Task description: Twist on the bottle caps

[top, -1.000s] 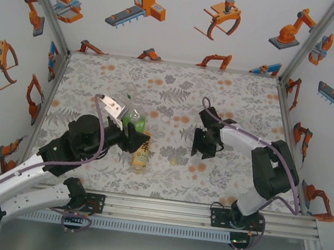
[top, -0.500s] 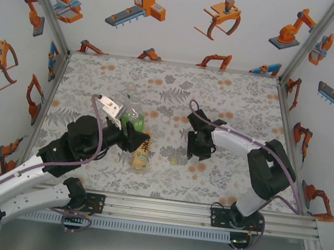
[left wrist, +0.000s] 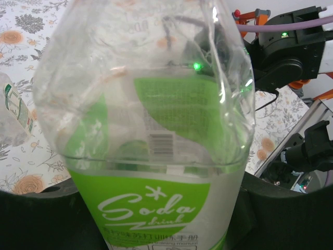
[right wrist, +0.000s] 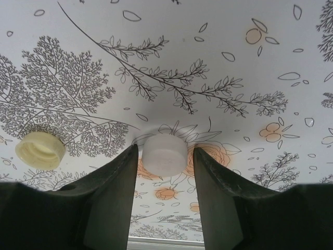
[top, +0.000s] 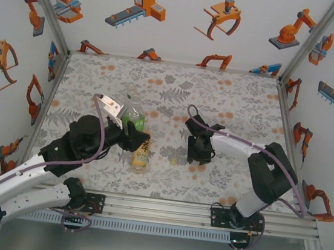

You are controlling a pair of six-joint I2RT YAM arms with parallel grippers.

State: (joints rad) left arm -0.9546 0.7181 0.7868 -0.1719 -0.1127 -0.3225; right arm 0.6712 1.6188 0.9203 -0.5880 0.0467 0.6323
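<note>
jaws of the right gripper (right wrist: 165, 151), now shifted toward the amber bottle (top: 141, 152), straddle the white cap (right wrist: 164, 156) right of it, narrowing yet apart; a grasp looks near. left gripper (top: 132, 132) stays clamped on the green bottle (left wrist: 156, 156) just behind the amber bottle.

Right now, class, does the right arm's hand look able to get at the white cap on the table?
Probably yes: the right hand straddles the white cap, a finger on each side, nothing between them and it. The pale yellow cap lies well aside.
</note>
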